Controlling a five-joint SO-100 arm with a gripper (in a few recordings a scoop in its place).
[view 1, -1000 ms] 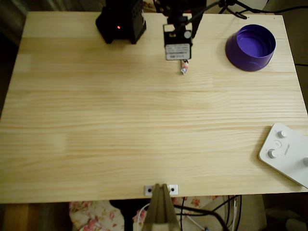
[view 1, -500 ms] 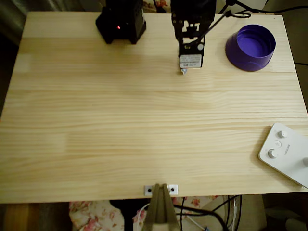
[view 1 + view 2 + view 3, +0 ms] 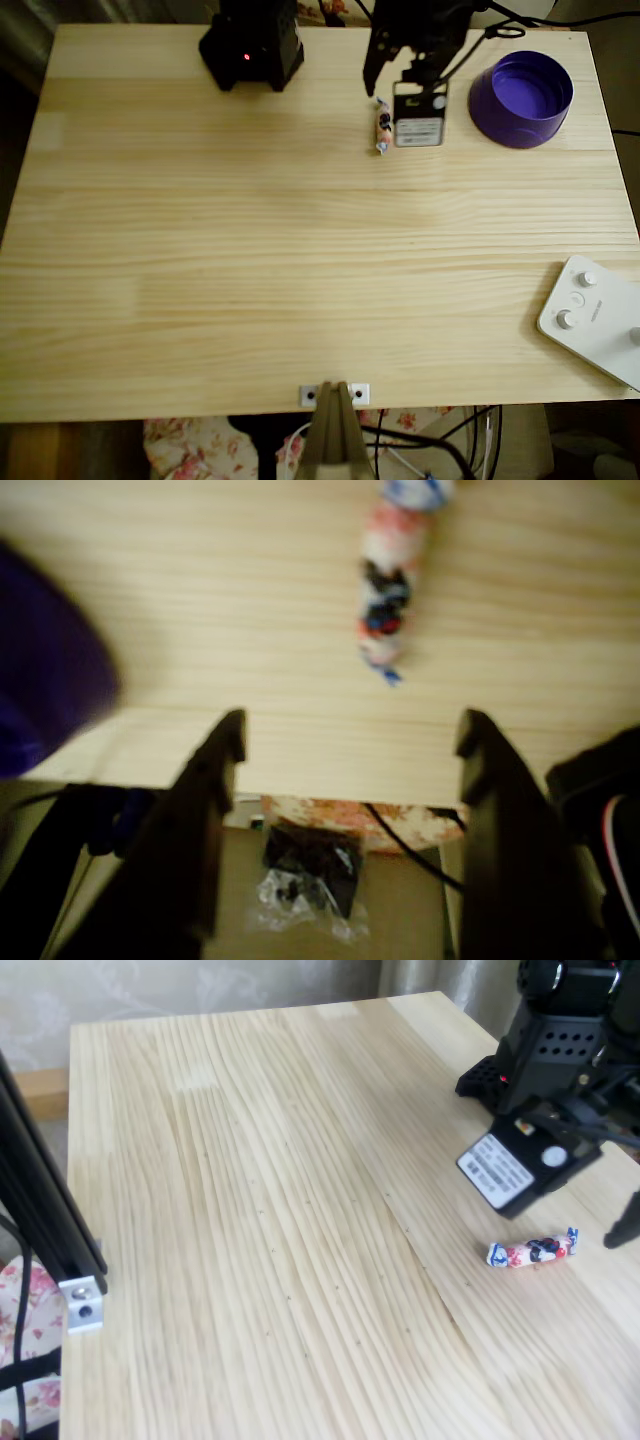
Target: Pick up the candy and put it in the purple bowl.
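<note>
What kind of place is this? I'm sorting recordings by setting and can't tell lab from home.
Probably a home room set up for robot trials, though I can't be sure: a pale wooden table with a clamped camera mount, patterned wallpaper behind it, and floral fabric on the floor beside loose cables.

Pale pine table (image 3: 300, 250), boards running lengthwise. Patterned light wallpaper (image 3: 150, 990) behind, curtain (image 3: 420, 975) at corner. Floral fabric (image 3: 190, 445) below table edge. Warm, soft lighting.

Overhead view: candy (image 3: 382, 126) on table (image 3: 250, 250), left of bowl (image 3: 521, 98); end effector (image 3: 420, 118) between.
</note>
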